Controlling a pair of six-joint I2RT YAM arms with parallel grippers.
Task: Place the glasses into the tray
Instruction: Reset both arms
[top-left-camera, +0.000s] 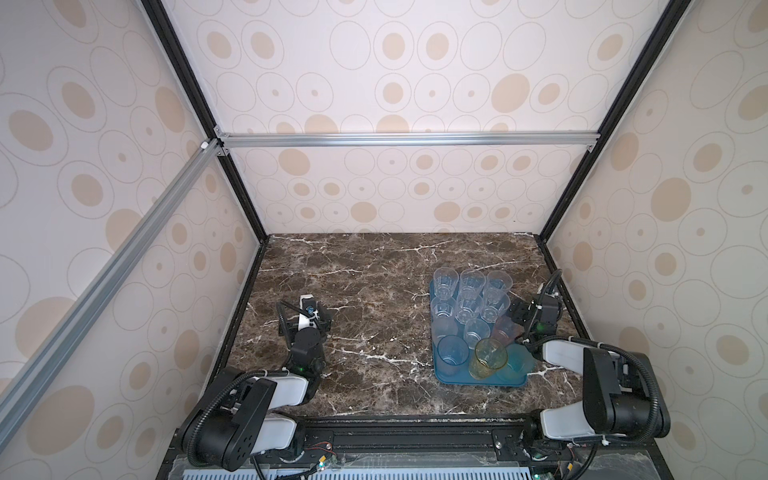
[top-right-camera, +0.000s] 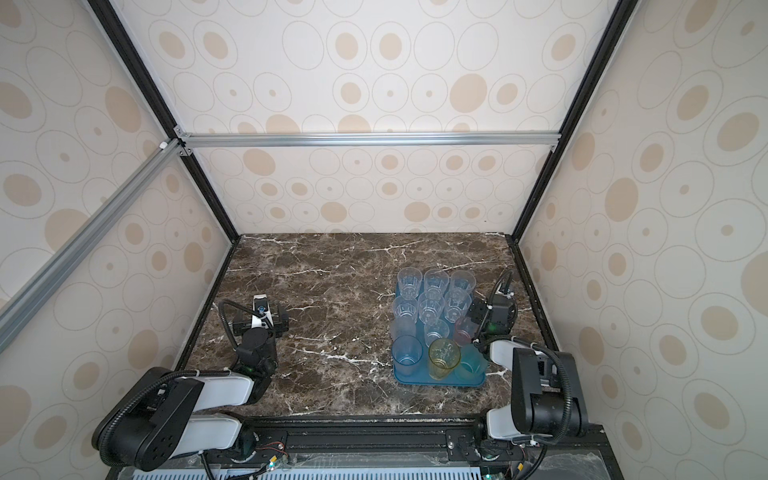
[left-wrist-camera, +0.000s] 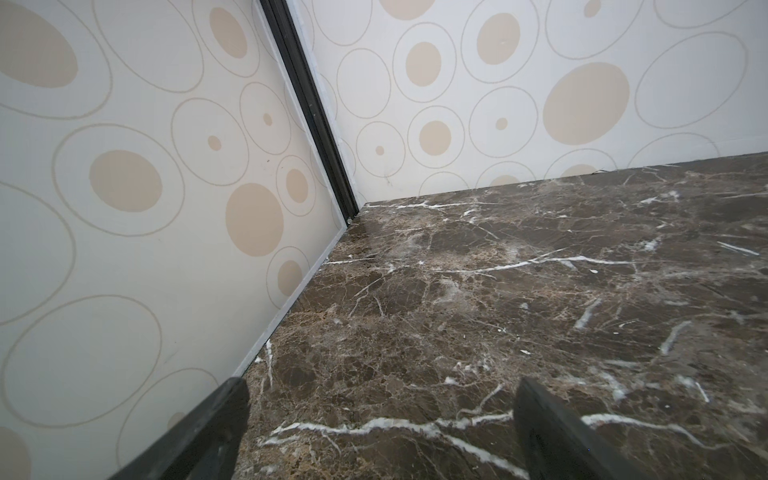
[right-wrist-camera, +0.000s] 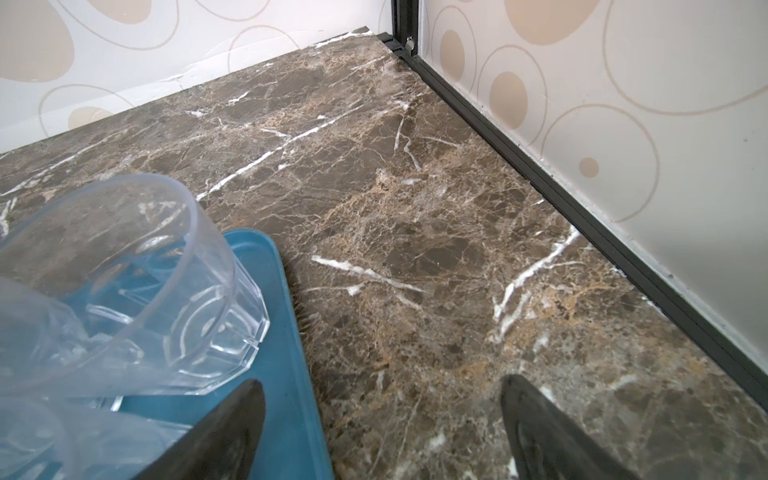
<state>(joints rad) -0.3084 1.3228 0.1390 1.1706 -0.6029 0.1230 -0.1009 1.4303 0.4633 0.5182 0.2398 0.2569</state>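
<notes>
Blk arms (top-left-camera: 249, 399), faceted clr glasses (top-left-camera: 471, 286), teal tray (top-left-camera: 455, 377)

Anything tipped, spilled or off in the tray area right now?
Nothing stands out. The glasses all stand upright on the tray, packed close; no spill shows on the table. The right pincer is open beside the tray, holding nothing.

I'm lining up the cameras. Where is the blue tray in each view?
In a top view: tray right of centre on the marble table.
In a top view: tray right of centre again.
Left wrist: not in it.
Right wrist: tray corner under a clear glass.
Shared landmark: the marble table, in all four.
</notes>
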